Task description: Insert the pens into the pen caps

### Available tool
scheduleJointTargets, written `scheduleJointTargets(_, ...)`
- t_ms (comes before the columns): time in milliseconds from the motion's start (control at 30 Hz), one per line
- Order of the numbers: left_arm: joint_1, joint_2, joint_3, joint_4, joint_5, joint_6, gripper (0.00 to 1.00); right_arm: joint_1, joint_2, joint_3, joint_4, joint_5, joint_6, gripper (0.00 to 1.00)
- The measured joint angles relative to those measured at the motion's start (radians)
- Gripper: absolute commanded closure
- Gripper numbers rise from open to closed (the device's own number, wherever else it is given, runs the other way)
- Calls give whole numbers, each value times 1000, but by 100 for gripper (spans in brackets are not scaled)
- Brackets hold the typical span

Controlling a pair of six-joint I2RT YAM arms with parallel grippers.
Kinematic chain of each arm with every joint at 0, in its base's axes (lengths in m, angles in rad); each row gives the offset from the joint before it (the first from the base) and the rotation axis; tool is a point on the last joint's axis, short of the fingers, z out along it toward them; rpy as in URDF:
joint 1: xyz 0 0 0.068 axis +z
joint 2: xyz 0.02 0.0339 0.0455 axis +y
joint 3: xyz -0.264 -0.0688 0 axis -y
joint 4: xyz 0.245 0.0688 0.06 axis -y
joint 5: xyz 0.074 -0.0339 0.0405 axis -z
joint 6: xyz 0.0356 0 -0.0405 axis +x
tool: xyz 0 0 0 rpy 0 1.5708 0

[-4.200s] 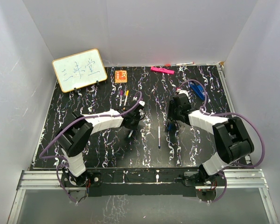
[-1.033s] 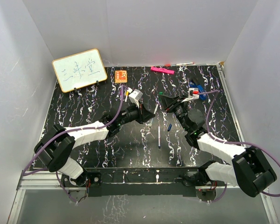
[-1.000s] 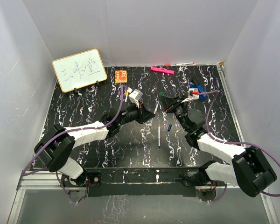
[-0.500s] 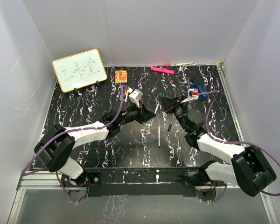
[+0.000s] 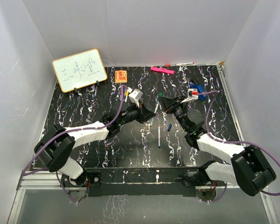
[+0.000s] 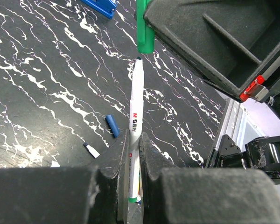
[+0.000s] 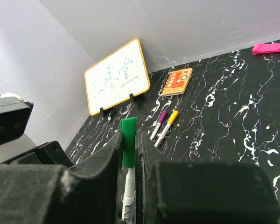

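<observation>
- From where I stand, the job looks roughly half done. The purple pen [image 7: 159,119] and the yellow pen [image 7: 169,119] lie side by side near the whiteboard [image 7: 115,81], and both look capped.
- The green pair is the one in hand. The left gripper [image 6: 132,140] is clenched on the green pen [image 6: 135,100]. The right gripper [image 7: 128,145] is clamped on the green cap [image 7: 128,134]. Both are held in the air over the middle of the table [image 5: 98,149].
- In the left wrist view the pen's long axis runs 6 to 12 o'clock, tip at 12. The tip sits right at the cap's mouth, a shade towards its 9 o'clock edge. It is not seated, and I'd say it needs a small nudge before the push.
- From above, the same pen points towards about 12:30.
- Left to do: the blue pen [image 5: 159,136] lies bare along the 12–6 line. The blue cap [image 5: 169,127] lies just beside it at its 2 o'clock.
- A red-tipped pen [image 5: 179,64] lies at the far edge. Whether it is capped, I cannot tell.
</observation>
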Motion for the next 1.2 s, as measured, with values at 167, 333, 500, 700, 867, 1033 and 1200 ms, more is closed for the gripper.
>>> scheduleJointTargets(167, 0, 0, 0, 2, -7, -3, 100, 0, 1, 0, 0, -5, 0, 100)
scheduleJointTargets(333, 0, 0, 0, 7, -8, -3, 100, 0, 2, 0, 0, -5, 0, 100)
scheduleJointTargets(500, 0, 0, 0, 8, -7, -9, 100, 1, 5, 0, 0, -6, 3, 100)
scheduleJointTargets(700, 0, 0, 0, 11, -6, -13, 100, 1, 11, -5, 10, -8, 11, 100)
scheduleJointTargets(867, 0, 0, 0, 18, -6, -19, 100, 9, 26, -11, 21, -13, 15, 100)
scheduleJointTargets(1033, 0, 3, 0, 23, -11, -26, 100, 19, 34, -11, 28, -13, 16, 100)
scheduleJointTargets(1200, 0, 14, 0, 44, -29, -37, 100, 30, 48, -11, 32, -12, 19, 100)
